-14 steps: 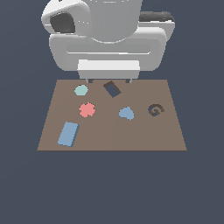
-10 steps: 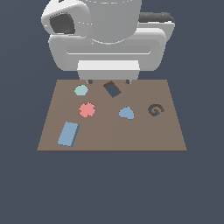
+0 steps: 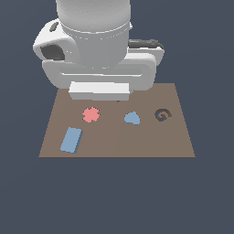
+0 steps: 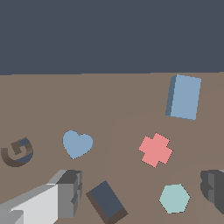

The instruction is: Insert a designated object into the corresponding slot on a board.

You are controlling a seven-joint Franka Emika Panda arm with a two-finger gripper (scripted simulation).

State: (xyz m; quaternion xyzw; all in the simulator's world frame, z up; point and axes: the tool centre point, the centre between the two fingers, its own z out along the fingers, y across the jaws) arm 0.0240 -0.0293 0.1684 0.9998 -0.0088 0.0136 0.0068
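Exterior view: set high, facing my arm head-on, tilted down at the large flat brown square board (image 3: 151, 141); my body blocks its far edge. Wrist view: close over the board (image 4: 109, 96), looking obliquely past my pincer (image 4: 142, 190). Both share the flat light-blue rectangular block (image 3: 71, 139) (image 4: 183, 97), pink cross piece (image 3: 91, 114) (image 4: 155, 150), blue heart-like piece (image 3: 132, 118) (image 4: 77, 143) and dark G-shaped recess (image 3: 162, 114) (image 4: 17, 152).

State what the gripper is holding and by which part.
Nothing. The gripper is open with empty fingers; the light-blue block lies untouched on the board.
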